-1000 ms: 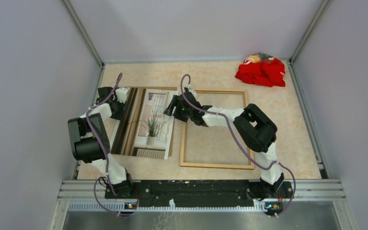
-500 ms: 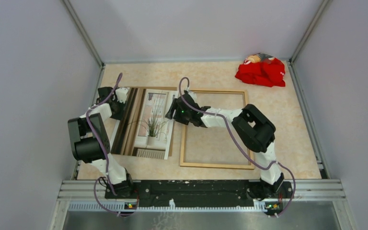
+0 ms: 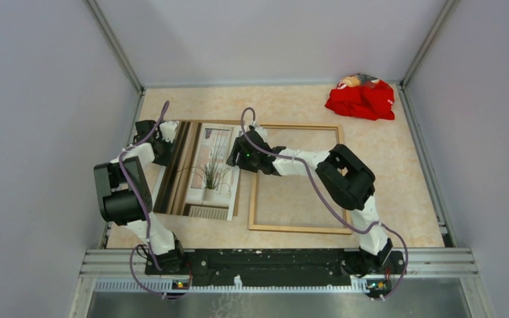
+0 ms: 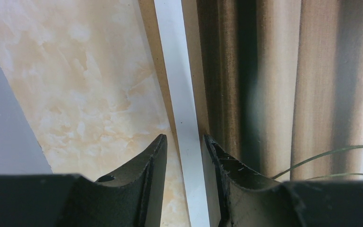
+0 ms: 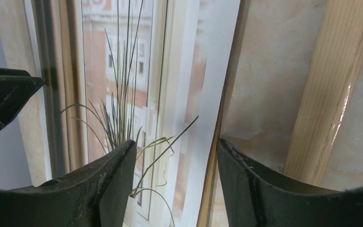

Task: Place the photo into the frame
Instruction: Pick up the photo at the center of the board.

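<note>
Right gripper (image 3: 237,156) is just left of the frame (image 3: 296,179), jaws apart astride the photo's (image 3: 202,169) right edge. Left gripper (image 3: 161,147) is part open astride the photo's left edge; photo lies left of the frame, on a brown board (image 4: 157,71).

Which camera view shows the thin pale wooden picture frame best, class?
The top external view: the thin pale wooden picture frame shows whole there, flat on the table, right of the photo. The right wrist view shows only one pale rail of it. The left wrist view shows none of it.
</note>
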Tool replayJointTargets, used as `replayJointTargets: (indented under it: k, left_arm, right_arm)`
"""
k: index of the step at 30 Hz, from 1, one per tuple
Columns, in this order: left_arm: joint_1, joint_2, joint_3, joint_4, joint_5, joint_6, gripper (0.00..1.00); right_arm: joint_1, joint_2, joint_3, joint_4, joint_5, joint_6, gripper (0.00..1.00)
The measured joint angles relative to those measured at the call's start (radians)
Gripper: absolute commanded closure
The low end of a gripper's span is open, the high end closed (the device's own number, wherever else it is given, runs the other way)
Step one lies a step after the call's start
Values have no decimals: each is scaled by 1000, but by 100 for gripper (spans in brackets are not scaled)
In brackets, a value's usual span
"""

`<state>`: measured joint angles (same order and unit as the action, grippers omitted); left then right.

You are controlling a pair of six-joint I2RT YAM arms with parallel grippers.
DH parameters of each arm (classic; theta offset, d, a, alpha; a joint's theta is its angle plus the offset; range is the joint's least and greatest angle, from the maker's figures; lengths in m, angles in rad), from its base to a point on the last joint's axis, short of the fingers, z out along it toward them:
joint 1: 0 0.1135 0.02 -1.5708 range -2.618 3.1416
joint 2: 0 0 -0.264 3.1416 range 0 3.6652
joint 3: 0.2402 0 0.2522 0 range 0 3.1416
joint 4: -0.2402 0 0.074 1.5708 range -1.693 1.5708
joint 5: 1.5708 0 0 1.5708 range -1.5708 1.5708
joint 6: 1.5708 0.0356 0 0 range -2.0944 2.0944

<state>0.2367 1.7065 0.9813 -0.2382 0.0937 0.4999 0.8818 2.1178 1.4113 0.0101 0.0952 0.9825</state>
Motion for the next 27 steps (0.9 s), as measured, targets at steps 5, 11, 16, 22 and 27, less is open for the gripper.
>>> replayJointTargets:
  k: [5, 11, 16, 22, 27]
  left_arm:
    - [0, 0, 0, 0, 0, 0, 60]
    - [0, 0, 0, 0, 3, 0, 60]
    - [0, 2, 0, 1, 8, 0, 61]
    - [0, 2, 0, 1, 10, 0, 61]
    - [0, 2, 0, 1, 13, 1, 61]
  right_arm:
    - [18, 4, 27, -43, 32, -38, 37]
    - [40, 5, 70, -95, 62, -79, 37]
    - [63, 22, 145, -137, 77, -119, 37]
    - [68, 25, 147, -145, 76, -124, 37]
    - [65, 23, 87, -68, 72, -99, 38]
